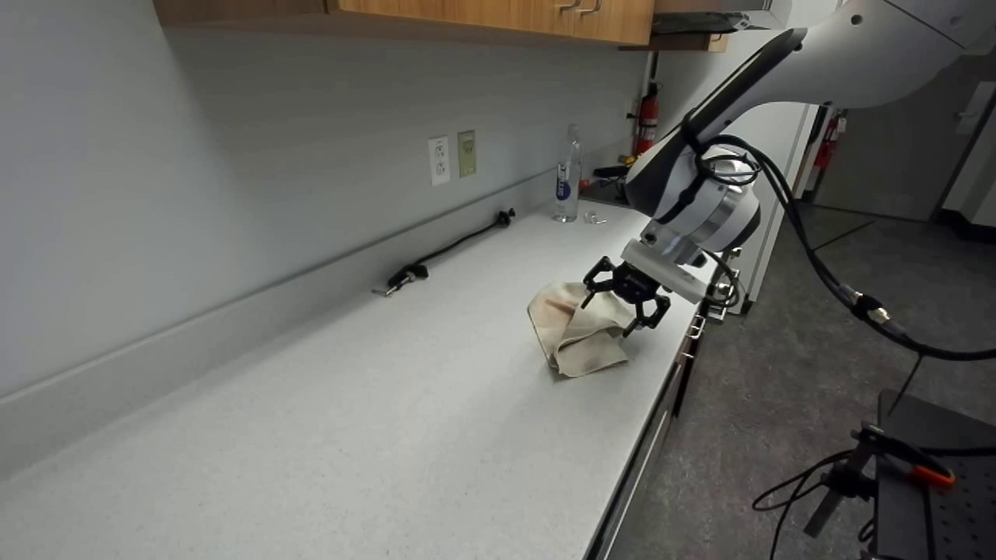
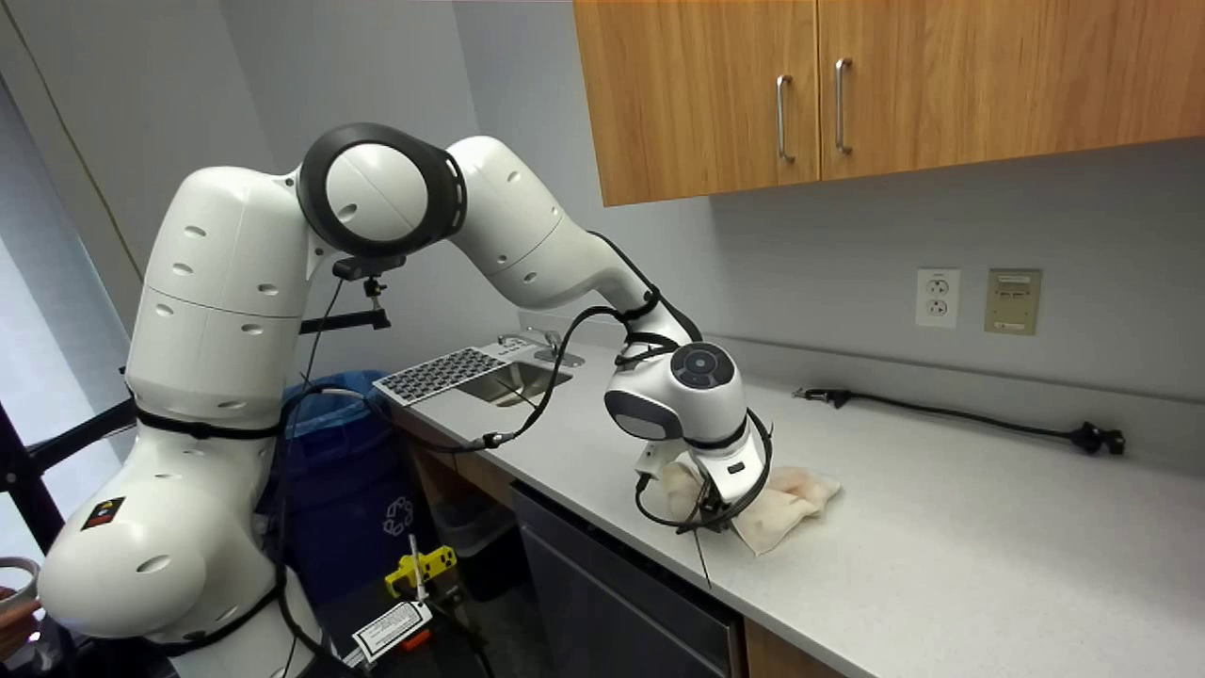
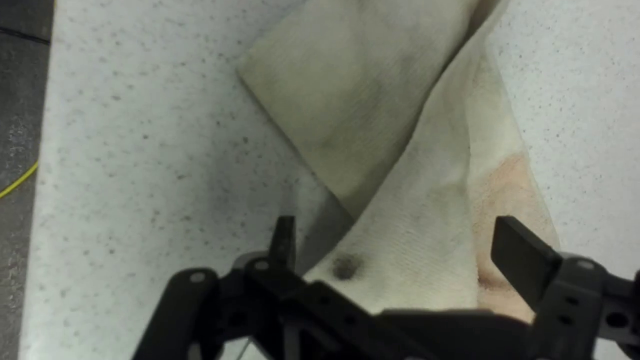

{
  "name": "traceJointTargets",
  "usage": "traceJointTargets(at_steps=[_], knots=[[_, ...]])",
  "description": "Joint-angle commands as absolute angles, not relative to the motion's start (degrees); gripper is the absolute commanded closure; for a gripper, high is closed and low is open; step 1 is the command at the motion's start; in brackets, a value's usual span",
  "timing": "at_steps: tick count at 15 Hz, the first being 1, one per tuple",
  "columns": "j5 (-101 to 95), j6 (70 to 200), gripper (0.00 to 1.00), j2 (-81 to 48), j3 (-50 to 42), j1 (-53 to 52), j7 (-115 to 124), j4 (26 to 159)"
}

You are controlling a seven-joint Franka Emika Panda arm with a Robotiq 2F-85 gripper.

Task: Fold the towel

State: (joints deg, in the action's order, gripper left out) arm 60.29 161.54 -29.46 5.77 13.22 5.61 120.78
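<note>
The towel (image 1: pixel 580 356) is beige with pinkish and dark stains. It lies crumpled on the counter, with overlapping folds. It also shows in an exterior view (image 2: pixel 779 513), partly hidden behind the arm. In the wrist view the towel (image 3: pixel 420 210) has one flap crossing over a lower layer, and a dark spot near its lower left edge. My gripper (image 1: pixel 608 318) is open above the towel's near-robot side. In the wrist view the fingers (image 3: pixel 395 220) stand wide apart, one beside the flap over the counter and one over the pink-stained part. Nothing is held between them.
The white counter (image 1: pixel 373 435) has a front edge close to the towel. A black cable with clamp ends (image 1: pixel 459 241) lies along the back wall. A plastic bottle (image 1: pixel 568 183) stands at the back. A sink (image 2: pixel 513 381) is in the corner, and wooden cabinets (image 2: pixel 904 85) hang above.
</note>
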Motion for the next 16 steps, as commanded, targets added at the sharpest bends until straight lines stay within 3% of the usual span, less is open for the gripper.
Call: traceJointTargets(at_steps=[1, 16], knots=[[63.7, 164.16, 0.0, -30.38, 6.86, 14.64, 3.55, 118.93], [71.0, 162.14, 0.0, -32.37, 10.48, 16.68, 0.79, 117.08]])
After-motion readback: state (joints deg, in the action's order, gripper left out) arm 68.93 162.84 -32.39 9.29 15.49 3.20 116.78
